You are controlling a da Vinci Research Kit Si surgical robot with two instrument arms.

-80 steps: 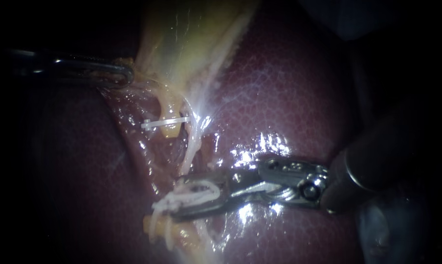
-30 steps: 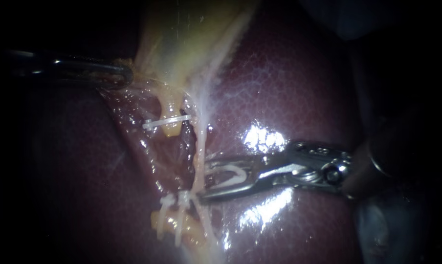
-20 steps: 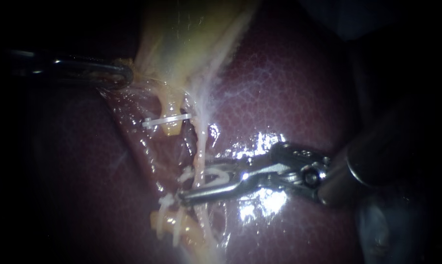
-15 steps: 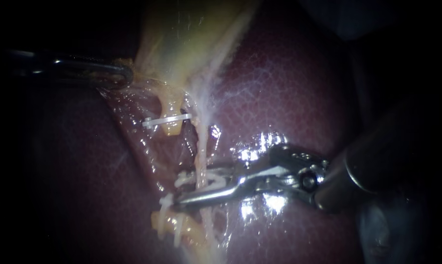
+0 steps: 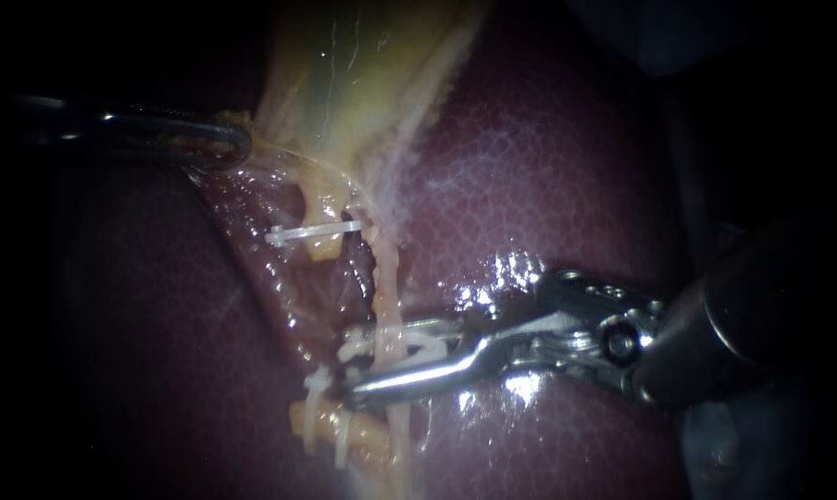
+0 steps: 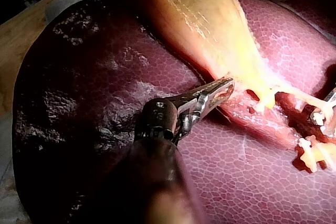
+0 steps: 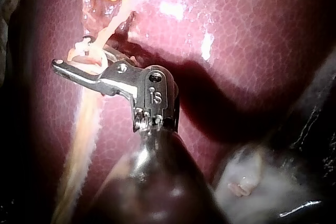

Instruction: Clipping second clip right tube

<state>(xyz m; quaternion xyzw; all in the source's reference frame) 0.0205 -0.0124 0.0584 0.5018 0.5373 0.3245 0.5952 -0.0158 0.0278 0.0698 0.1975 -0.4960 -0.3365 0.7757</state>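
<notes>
Leftward over the last second, the right instrument [image 5: 349,366] has pushed its jaws across the right tube [image 5: 384,287]; before, their tips stopped just short of it. They now straddle it, one jaw on each side.

Endoscope view, close over wet tissue. The right instrument's dark shaft enters from the right and ends in a shiny metal hinge and two long, slim jaws. The jaws stand a little apart and hold a white loaded clip [image 5: 423,347] between them, its legs lying along their inner faces. The right tube, a pale, thin strand, runs down from the gallbladder [image 5: 344,65] and passes through the gap between the jaws, inside the clip.

Beside it, on the left tube [image 5: 324,245], a short yellow stub, a white upper clip [image 5: 312,231] lies crosswise. Just past the jaw tips, lower down, more white lower clips [image 5: 318,381] sit on yellow tissue. Dark red, glistening liver [image 5: 567,167] fills the background.

The left instrument [image 5: 238,141] comes in from the left. The left wrist view shows its jaws clamped on the gallbladder's edge, where yellow tissue meets the liver.

In the right wrist view one jaw of the right instrument lies across the pale strand, with the white clip showing just beyond it.
</notes>
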